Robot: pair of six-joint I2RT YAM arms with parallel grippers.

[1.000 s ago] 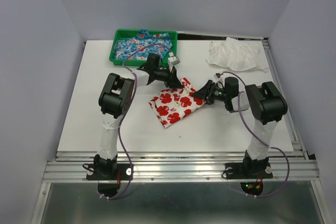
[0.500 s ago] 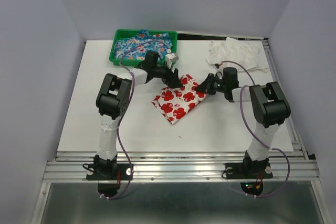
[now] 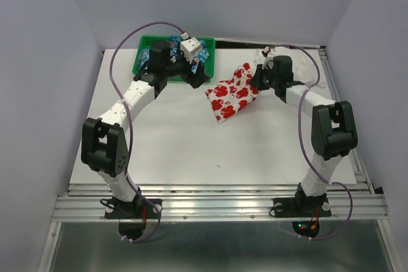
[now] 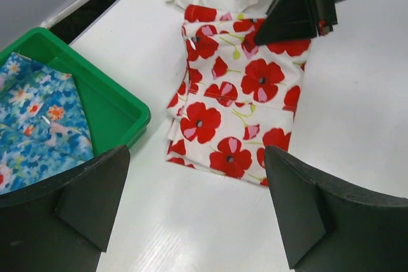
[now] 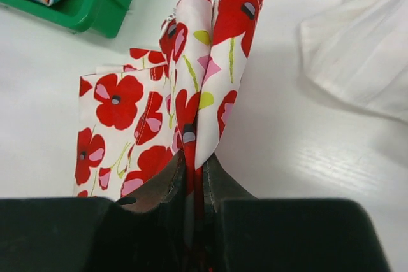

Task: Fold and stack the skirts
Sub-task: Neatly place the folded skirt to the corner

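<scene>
We see red-flowered white skirt [image 3: 233, 92] folded in layers on bench [image 3: 191, 138], right end bunched up, clenched in right fingers [image 5: 167, 186]; left fingers [image 4: 95, 195] spread apart, holding nothing.

White table [image 3: 191, 138] carries a green tray [image 3: 138, 67] at its far left; a folded white skirt with red flowers [image 3: 231, 92] just beside it; crumpled white cloth [image 5: 363, 49] far right

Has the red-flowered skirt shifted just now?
Yes. The white skirt with red flowers, pinched by the right gripper, has moved away from the arm bases and rightward, nearly level with the green tray.
</scene>
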